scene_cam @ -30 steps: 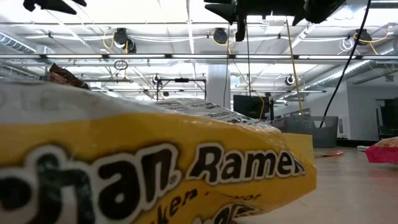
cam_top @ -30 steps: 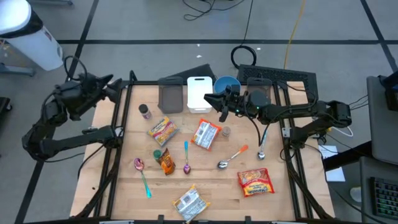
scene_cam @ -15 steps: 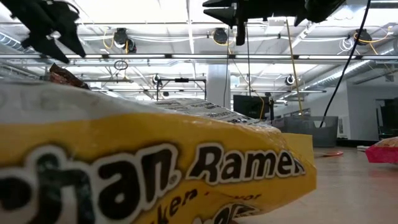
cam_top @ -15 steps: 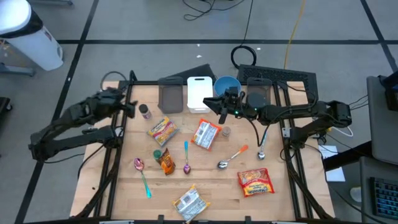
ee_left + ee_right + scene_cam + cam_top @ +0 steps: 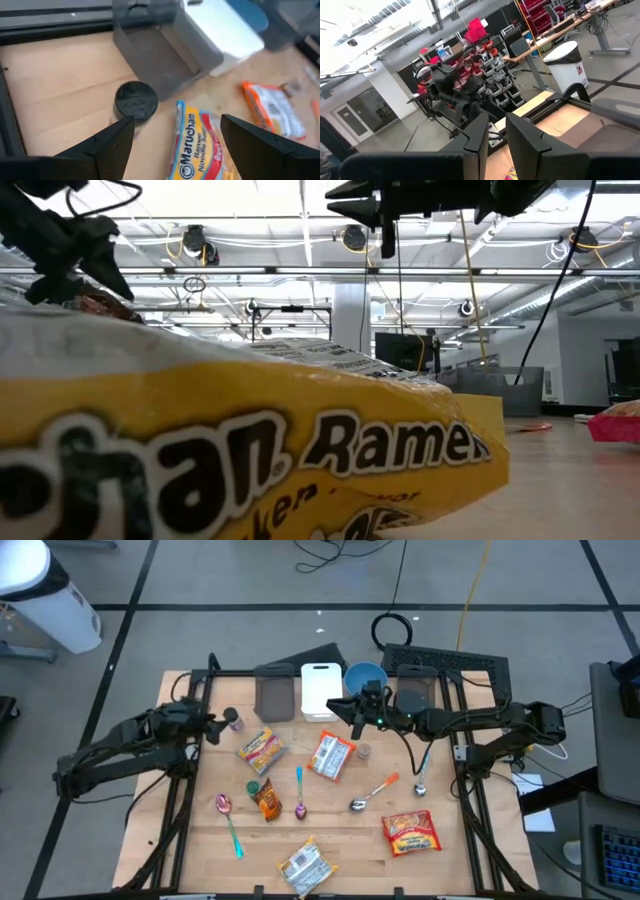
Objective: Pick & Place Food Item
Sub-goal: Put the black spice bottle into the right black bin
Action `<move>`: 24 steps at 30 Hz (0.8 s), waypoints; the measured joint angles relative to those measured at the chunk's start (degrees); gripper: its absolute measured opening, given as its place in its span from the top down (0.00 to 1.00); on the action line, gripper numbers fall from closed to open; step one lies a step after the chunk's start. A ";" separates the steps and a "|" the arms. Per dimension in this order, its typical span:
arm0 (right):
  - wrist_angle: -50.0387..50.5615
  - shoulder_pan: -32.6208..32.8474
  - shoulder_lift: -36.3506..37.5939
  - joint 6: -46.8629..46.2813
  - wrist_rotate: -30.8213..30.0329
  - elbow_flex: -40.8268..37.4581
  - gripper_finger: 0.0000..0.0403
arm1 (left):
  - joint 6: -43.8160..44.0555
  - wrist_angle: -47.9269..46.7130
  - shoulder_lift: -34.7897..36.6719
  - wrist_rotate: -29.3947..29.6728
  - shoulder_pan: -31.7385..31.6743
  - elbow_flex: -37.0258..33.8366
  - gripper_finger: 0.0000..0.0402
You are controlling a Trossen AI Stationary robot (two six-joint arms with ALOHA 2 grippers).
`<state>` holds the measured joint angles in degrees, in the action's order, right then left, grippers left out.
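One yellow-and-orange ramen packet (image 5: 194,145), flat

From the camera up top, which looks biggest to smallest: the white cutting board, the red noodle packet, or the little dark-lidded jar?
1. White cutting board, biggest.
2. Red noodle packet, a bit smaller; all lie on the same table, so nearness hardly matters.
3. Dark-lidded jar, clearly smallest.

A wooden tabletop (image 5: 340,840) is seen from above. Ramen packets (image 5: 262,748), spoons (image 5: 299,795), a small jar (image 5: 233,719) and containers (image 5: 320,690) are spread across it.
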<state>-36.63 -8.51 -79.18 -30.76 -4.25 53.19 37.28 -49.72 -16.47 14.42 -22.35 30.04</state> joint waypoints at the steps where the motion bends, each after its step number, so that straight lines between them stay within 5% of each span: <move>1: 0.16 0.00 0.00 0.00 -0.03 0.00 0.85 | 0.96 -0.05 0.76 1.54 0.81 0.00 0.26; 15: 0.14 -0.96 0.00 3.39 -0.39 0.00 0.85 | 11.92 4.88 -3.59 19.30 13.00 -7.32 0.31; 24: 0.25 -0.94 0.00 3.64 -0.37 0.00 0.85 | 12.82 7.82 -14.07 21.91 19.19 -7.33 0.31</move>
<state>-36.38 -9.45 -79.18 -27.12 -4.61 53.19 50.09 -41.91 -30.54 36.33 -3.16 22.71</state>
